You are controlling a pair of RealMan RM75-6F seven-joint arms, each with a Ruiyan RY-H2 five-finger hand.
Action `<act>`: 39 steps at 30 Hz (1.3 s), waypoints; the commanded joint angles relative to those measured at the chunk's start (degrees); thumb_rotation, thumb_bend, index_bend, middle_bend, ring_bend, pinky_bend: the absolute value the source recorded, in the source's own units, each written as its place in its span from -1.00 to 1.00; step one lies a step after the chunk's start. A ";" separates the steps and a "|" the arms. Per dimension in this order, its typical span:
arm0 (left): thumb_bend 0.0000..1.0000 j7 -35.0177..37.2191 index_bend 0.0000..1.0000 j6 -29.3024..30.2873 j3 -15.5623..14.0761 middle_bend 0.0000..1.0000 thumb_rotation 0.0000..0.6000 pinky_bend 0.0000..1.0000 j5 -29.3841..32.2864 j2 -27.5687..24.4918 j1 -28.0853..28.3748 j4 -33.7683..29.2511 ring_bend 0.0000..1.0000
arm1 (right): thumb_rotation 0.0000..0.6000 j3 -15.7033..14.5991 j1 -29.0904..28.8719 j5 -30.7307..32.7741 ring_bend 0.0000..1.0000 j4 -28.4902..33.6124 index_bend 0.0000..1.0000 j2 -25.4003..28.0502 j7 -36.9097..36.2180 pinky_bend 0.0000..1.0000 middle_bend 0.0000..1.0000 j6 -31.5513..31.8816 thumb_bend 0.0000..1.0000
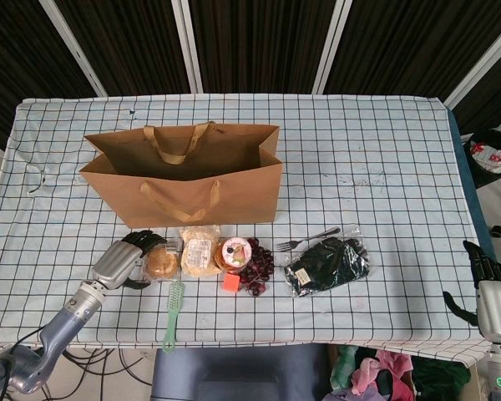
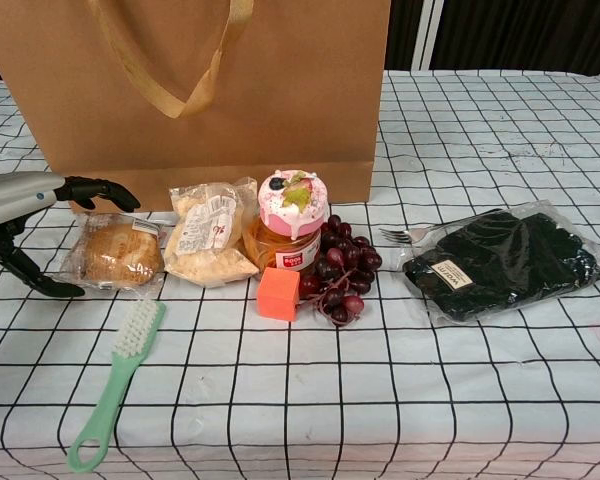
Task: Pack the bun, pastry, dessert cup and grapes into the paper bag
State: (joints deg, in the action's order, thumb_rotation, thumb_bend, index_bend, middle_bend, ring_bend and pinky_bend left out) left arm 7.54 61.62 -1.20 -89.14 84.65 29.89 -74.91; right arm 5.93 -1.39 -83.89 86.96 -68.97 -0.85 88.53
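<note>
An open brown paper bag (image 1: 188, 180) (image 2: 210, 90) stands on the checked table. In front of it lie a wrapped bun (image 1: 161, 264) (image 2: 113, 254), a wrapped pastry (image 1: 200, 251) (image 2: 208, 234), a dessert cup (image 1: 235, 252) (image 2: 291, 222) with pink topping, and dark red grapes (image 1: 257, 269) (image 2: 338, 272). My left hand (image 1: 125, 260) (image 2: 30, 215) is open just left of the bun, fingers arched over its wrapper and thumb below, not gripping it. My right hand (image 1: 483, 280) hangs open at the table's right edge, away from everything.
A green brush (image 1: 173, 315) (image 2: 115, 376) lies in front of the bun. An orange cube (image 1: 231, 282) (image 2: 278, 293) sits by the grapes. A fork (image 1: 306, 239) (image 2: 412, 234) and a bagged black item (image 1: 327, 265) (image 2: 505, 262) lie to the right.
</note>
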 commanded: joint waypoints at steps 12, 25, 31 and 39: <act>-0.71 -0.45 -0.62 -0.55 -0.06 -0.63 1.00 -0.62 0.55 0.39 0.24 0.40 -0.79 | 1.00 0.16 -0.10 -0.08 -0.62 -0.27 -0.93 -0.05 -0.47 -0.55 -0.81 0.13 -0.61; -0.70 0.00 -0.52 0.46 0.10 -0.57 1.00 -0.57 0.52 1.51 -0.03 1.36 -0.73 | 1.00 -0.36 0.00 -0.86 -0.62 -0.50 -0.93 0.15 -1.00 -0.55 -0.81 0.23 -0.61; -0.62 -0.07 -0.52 -1.06 0.62 -0.54 1.00 -0.57 1.29 2.87 0.81 2.57 -0.71 | 1.00 -0.52 -0.17 -1.19 -0.62 -1.00 -0.93 0.41 -1.84 -0.55 -0.81 -0.10 -0.61; -0.29 0.77 -0.41 0.35 1.44 -0.35 1.00 -0.41 0.69 5.23 1.30 5.57 -0.53 | 1.00 -0.64 -0.16 -1.30 -0.62 -0.96 -0.93 0.47 -1.73 -0.55 -0.81 -0.06 -0.61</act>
State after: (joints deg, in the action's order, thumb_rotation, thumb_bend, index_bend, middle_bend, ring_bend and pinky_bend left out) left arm 7.90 61.43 0.00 -88.23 89.37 31.14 -70.01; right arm 5.30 -1.54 -85.19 86.00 -68.50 -2.57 88.48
